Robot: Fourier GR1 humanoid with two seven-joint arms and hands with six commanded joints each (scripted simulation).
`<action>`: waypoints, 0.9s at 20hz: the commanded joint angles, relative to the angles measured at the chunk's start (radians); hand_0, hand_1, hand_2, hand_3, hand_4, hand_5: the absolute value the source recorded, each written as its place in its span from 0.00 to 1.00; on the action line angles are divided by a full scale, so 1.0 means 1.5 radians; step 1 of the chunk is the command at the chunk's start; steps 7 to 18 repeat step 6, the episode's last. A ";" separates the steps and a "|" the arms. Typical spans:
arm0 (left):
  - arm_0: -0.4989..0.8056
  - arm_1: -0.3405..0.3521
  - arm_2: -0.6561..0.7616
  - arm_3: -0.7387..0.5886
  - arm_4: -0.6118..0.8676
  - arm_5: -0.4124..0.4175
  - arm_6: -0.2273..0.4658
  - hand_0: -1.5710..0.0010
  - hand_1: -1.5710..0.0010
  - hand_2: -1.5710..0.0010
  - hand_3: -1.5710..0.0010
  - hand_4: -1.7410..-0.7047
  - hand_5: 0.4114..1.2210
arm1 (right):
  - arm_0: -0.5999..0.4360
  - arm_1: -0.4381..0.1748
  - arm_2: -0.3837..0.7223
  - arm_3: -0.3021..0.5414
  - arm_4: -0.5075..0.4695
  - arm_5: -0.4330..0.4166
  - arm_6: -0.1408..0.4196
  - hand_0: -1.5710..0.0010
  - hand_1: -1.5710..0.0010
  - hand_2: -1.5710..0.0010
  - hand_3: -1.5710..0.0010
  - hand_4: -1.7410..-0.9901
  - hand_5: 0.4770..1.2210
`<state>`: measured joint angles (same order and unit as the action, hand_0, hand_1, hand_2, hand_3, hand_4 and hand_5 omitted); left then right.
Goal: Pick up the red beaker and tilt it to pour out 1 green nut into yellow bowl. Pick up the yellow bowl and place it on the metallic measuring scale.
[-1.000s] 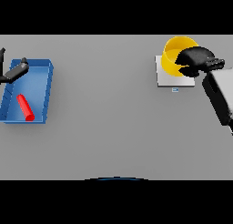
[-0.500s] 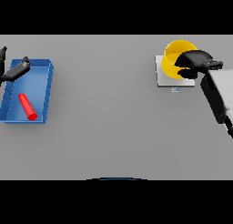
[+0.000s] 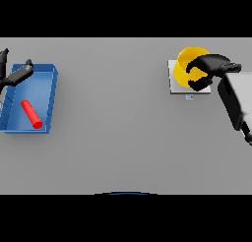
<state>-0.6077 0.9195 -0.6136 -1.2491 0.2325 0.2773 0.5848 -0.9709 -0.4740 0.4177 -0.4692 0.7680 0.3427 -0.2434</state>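
Yellow bowl (image 3: 189, 69) already sits on the scale (image 3: 190, 86), far right of table (image 3: 123, 137), so I judge we're at the last step: placing, w/ release under way. R hand (image 3: 209, 69) has fingers opened apart at the bowl's right rim, letting it go. Next move, imo: lift hand straight off w/o dragging or tipping bowl off the plate. Red beaker (image 3: 31, 114) lies on its side in blue bin (image 3: 51, 101), far left. L hand (image 3: 15, 76) idle at bin's back edge, fingers relaxed, holding nothing.
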 commanded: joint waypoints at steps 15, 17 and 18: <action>0.002 -0.005 0.000 0.000 0.000 0.008 0.003 1.00 1.00 1.00 1.00 0.89 0.40 | -0.013 0.003 0.013 0.028 0.016 0.001 -0.019 0.97 0.97 0.93 0.78 0.58 0.34; 0.002 -0.005 0.000 0.000 0.000 0.008 0.003 1.00 1.00 1.00 1.00 0.89 0.40 | -0.013 0.003 0.013 0.028 0.016 0.001 -0.019 0.97 0.97 0.93 0.78 0.58 0.34; 0.002 -0.005 0.000 0.000 0.000 0.008 0.003 1.00 1.00 1.00 1.00 0.89 0.40 | -0.013 0.003 0.013 0.028 0.016 0.001 -0.019 0.97 0.97 0.93 0.78 0.58 0.34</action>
